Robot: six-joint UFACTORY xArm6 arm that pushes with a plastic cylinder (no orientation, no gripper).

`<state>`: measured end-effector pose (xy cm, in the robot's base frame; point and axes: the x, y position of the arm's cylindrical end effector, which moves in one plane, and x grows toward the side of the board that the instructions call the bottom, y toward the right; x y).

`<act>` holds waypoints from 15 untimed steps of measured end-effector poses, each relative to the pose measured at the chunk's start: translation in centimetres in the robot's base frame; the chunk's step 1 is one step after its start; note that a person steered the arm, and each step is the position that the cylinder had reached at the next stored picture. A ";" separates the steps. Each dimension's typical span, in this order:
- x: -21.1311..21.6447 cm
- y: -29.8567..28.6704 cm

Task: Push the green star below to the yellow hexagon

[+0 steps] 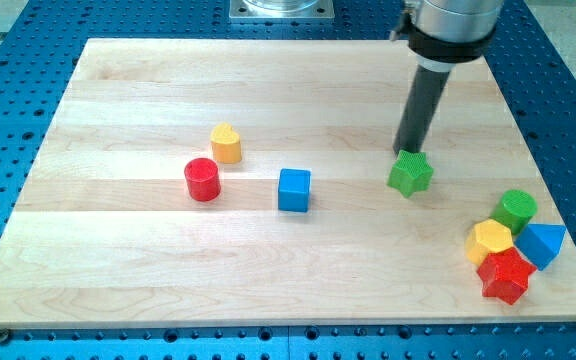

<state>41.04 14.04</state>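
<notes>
The green star (pixel 410 174) lies right of the board's middle. My tip (pixel 405 153) stands at the star's top edge, touching or almost touching it. The yellow hexagon (pixel 490 241) sits near the board's lower right corner, down and to the right of the star. It is packed in a cluster with a green cylinder (pixel 515 210) above it, a blue triangle (pixel 543 243) at its right and a red star (pixel 506 275) below it.
A blue cube (pixel 294 189) lies near the middle. A red cylinder (pixel 202 179) and a yellow heart-shaped block (pixel 226 143) lie left of it. The wooden board (pixel 118 280) rests on a blue perforated table.
</notes>
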 end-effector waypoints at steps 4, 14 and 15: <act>4.4 6.8; 1.1 -2.1; -2.9 -8.8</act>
<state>38.15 5.28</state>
